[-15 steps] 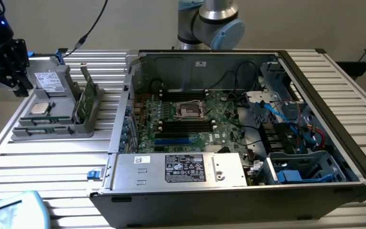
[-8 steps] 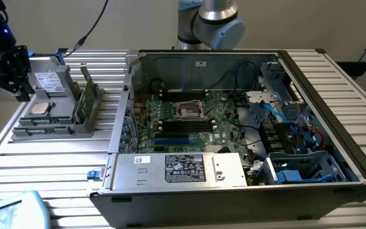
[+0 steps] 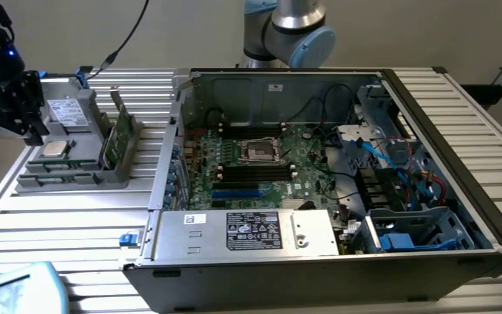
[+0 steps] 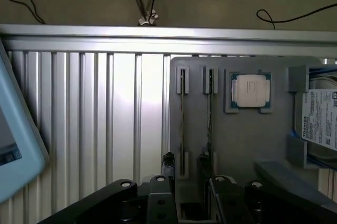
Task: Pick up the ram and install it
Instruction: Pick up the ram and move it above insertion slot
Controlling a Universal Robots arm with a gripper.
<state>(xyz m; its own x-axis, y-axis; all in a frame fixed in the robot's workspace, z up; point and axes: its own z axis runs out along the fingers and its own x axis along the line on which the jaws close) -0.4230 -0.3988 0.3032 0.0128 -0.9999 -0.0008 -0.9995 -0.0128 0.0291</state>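
Though slatted, metal table (image 3: 68,222); beige wall (image 3: 408,33).

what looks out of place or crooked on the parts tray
Nothing stands out. Both ram sticks stand upright in their slots in the gray tray, and the processor sits flat and square in its pocket beside them.

Gripper (image 3: 31,129) at grey parts tray (image 3: 68,178), ext. view's left. Ram (image 3: 123,134) upright in tray; CPU chip (image 3: 55,148) near. Open PC case (image 3: 321,278) to right, mobo (image 3: 268,163) exposed.
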